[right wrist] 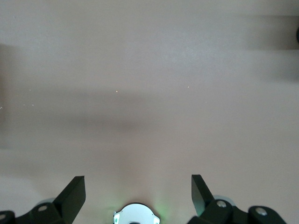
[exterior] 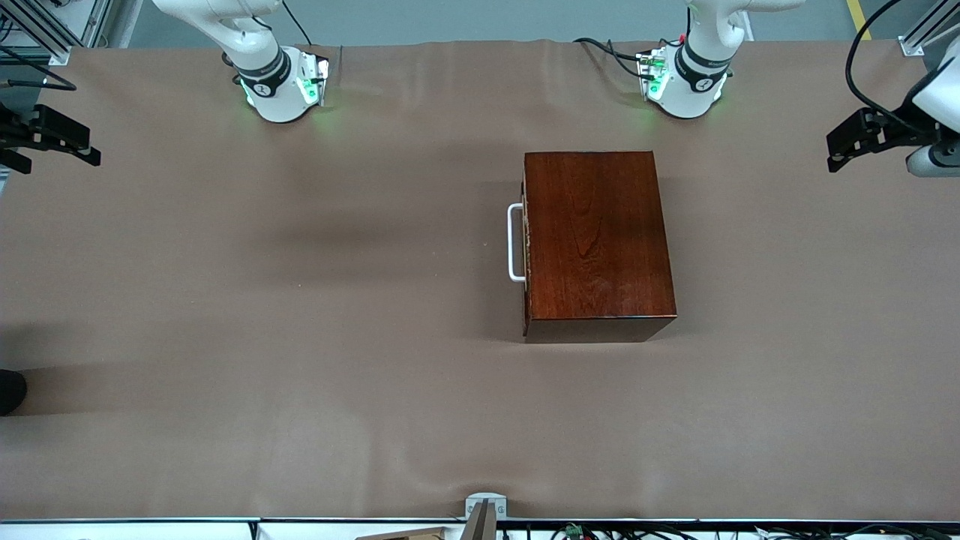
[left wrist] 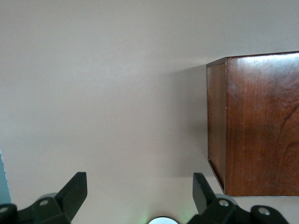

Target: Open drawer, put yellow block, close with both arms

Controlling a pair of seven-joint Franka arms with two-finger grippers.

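The dark mahogany box point(exterior: 596, 240) stands on the table near the left arm's base. Its drawer point(exterior: 526, 247) is shut, and the white bar handle point(exterior: 515, 242) faces the right arm's end of the table. The yellow block is out of view. My left gripper point(exterior: 834, 152) is held up at the left arm's end of the table, open and empty. Its wrist view shows the open gripper point(left wrist: 140, 186) and a corner of the box point(left wrist: 261, 121). My right gripper point(exterior: 90, 148) is held up at the right arm's end, open and empty point(right wrist: 138, 186), over bare cloth.
A brown cloth point(exterior: 300, 337) covers the table. The two arm bases point(exterior: 281, 86) point(exterior: 686, 79) stand along the table edge farthest from the front camera, with cables beside them. A small grey mount point(exterior: 484, 508) sits at the nearest edge. A dark object point(exterior: 9, 391) shows at the right arm's end.
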